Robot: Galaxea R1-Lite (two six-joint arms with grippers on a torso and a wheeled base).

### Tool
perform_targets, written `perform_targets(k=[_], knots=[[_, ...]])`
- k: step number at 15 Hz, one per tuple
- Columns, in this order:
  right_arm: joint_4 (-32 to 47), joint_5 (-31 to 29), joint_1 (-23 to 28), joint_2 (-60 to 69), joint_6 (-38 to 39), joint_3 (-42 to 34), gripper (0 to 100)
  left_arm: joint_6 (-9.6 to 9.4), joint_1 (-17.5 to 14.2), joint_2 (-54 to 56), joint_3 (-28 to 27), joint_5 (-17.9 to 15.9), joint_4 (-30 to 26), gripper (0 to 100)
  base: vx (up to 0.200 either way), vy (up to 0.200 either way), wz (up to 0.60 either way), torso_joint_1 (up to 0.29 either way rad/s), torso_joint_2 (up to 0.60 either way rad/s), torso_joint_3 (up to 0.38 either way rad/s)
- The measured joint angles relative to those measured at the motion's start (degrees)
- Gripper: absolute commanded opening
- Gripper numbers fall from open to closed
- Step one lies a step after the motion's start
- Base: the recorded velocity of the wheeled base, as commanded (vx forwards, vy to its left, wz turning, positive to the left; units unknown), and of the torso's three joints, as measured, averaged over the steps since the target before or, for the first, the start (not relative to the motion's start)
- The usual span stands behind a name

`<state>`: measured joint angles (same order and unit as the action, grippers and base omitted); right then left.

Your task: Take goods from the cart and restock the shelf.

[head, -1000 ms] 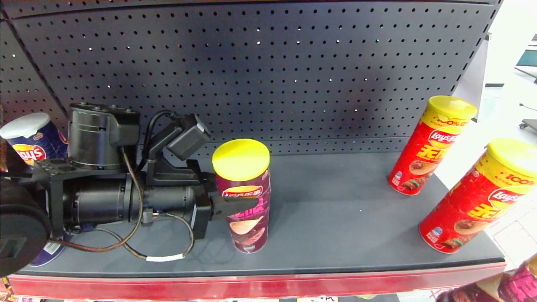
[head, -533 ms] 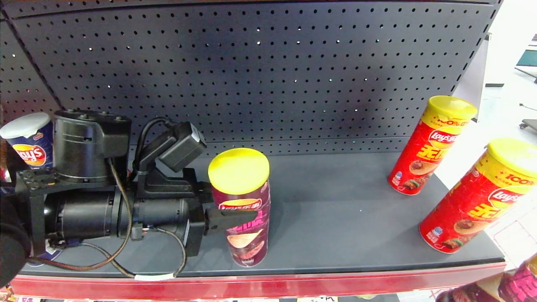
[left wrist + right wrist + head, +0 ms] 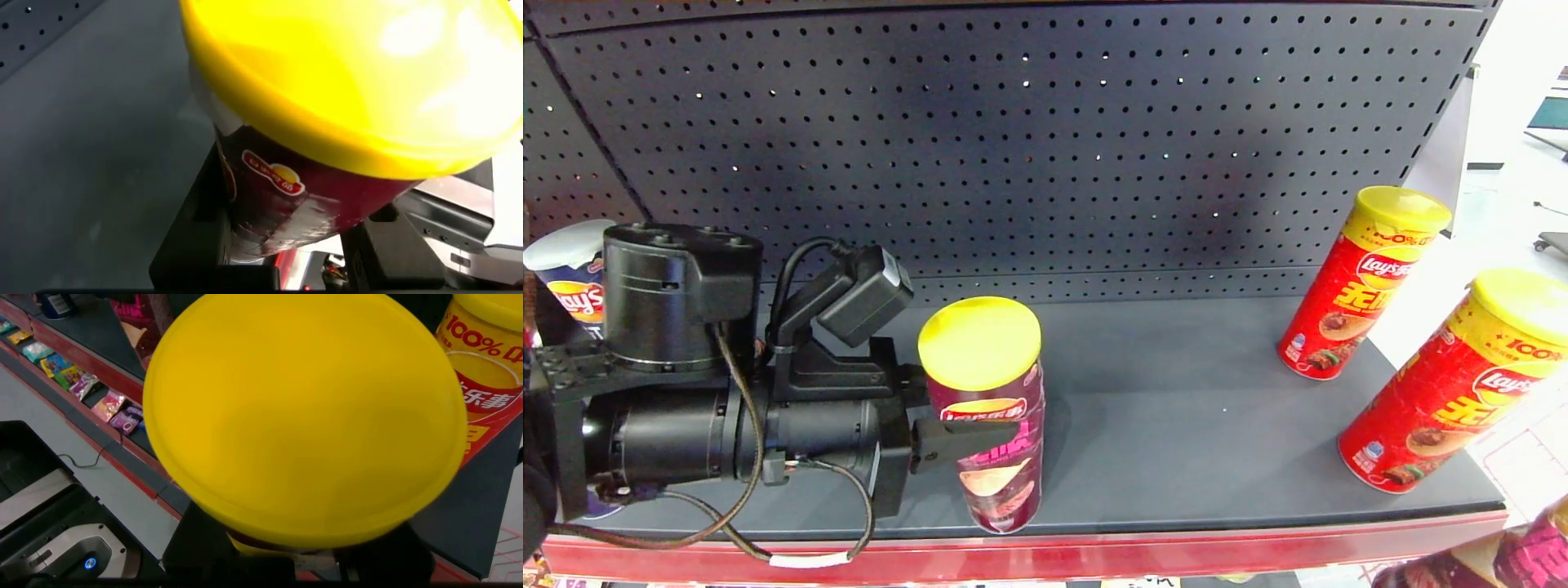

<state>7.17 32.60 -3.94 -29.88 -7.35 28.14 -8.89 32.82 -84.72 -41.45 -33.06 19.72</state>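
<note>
One maroon chip can (image 3: pixel 996 482) is upright at the shelf's (image 3: pixel 1176 408) front edge, clamped in the left gripper (image 3: pixel 984 416). The right gripper (image 3: pixel 290 559) grasps a yellow-lidded can (image 3: pixel 302 416). Two red cans (image 3: pixel 1360 286) (image 3: pixel 1445 384) stand farther right on the shelf.

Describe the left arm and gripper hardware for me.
The left arm is matte black, with cylindrical joint housings. A black boxy camera module sits on an angled bracket. Dark cables loop beneath, one wearing a white tag. The left gripper has flat black fingers.
</note>
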Motion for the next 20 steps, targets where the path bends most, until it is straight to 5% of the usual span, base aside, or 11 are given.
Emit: perform_targets(k=[1, 7, 11, 17, 20], knots=[[-0.02, 0.0, 0.0, 0.01, -0.01, 0.09, 0, -0.02, 0.0, 0.07, 0.13, 0.17, 0.01, 100, 0.0, 0.0, 0.0, 0.0, 0.0, 0.0], [-0.22, 0.05, 0.0, -0.4, 0.0, 0.69, 0, 0.33, -0.22, 1.18, 0.41, 3.04, -0.05, 100, 0.0, 0.0, 0.0, 0.0, 0.0, 0.0], [-0.28, 1.65, -0.05, -3.72, -0.2, 4.57, 0, 4.02, -0.62, 4.82, 1.1, 3.23, -0.07, 100, 0.0, 0.0, 0.0, 0.0, 0.0, 0.0], [-0.15, 2.38, -5.21, -8.05, -0.52, 6.12, 0, 4.73, -4.29, 14.82, 7.83, 15.25, -1.48, 100, 0.0, 0.0, 0.0, 0.0, 0.0, 0.0], [-0.15, 2.35, -5.53, -9.34, -0.72, 6.18, 0, 6.57, -5.38, 20.94, 11.65, 17.25, -4.82, 100, 0.0, 0.0, 0.0, 0.0, 0.0, 0.0]])
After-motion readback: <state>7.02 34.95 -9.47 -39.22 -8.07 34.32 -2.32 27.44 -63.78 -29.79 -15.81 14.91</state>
